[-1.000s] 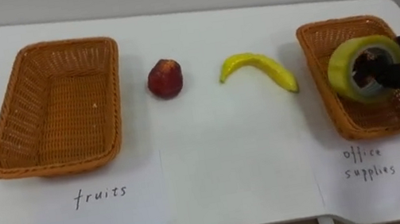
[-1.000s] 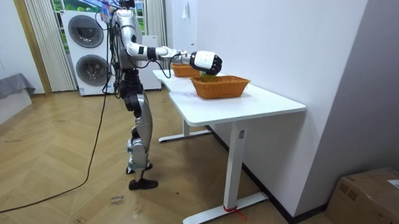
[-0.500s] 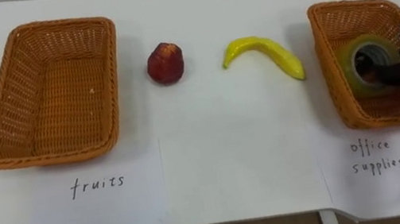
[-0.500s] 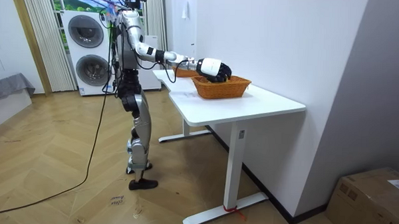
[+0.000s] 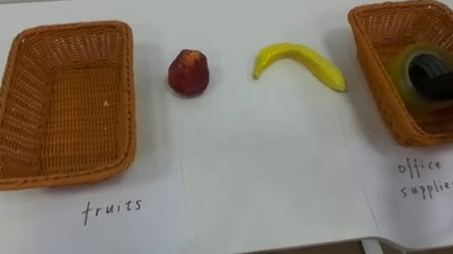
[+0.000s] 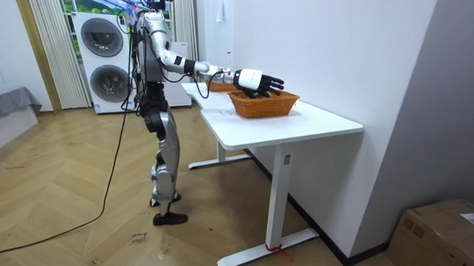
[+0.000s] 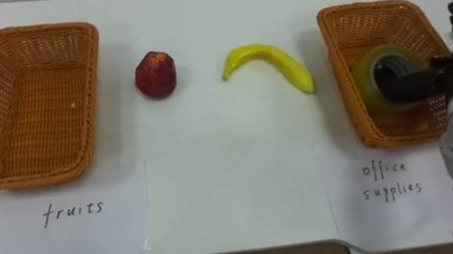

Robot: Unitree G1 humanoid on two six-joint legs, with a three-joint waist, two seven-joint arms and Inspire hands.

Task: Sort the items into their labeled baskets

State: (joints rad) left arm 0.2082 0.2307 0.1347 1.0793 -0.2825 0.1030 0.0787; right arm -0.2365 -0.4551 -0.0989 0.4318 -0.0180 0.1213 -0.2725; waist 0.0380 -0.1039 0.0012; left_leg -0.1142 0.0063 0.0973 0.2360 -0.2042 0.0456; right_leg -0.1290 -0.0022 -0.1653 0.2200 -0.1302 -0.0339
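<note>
Wicker basket at the left end of the white table. To its right a red apple, then a yellow banana, both lying on the bare top and well apart from each other. At the right end a second wicker basket contains the yellow-green tape roll. The right hand reaches over this basket with fingers straight and spread, some lying across the roll's hole, grasping nothing.
</note>
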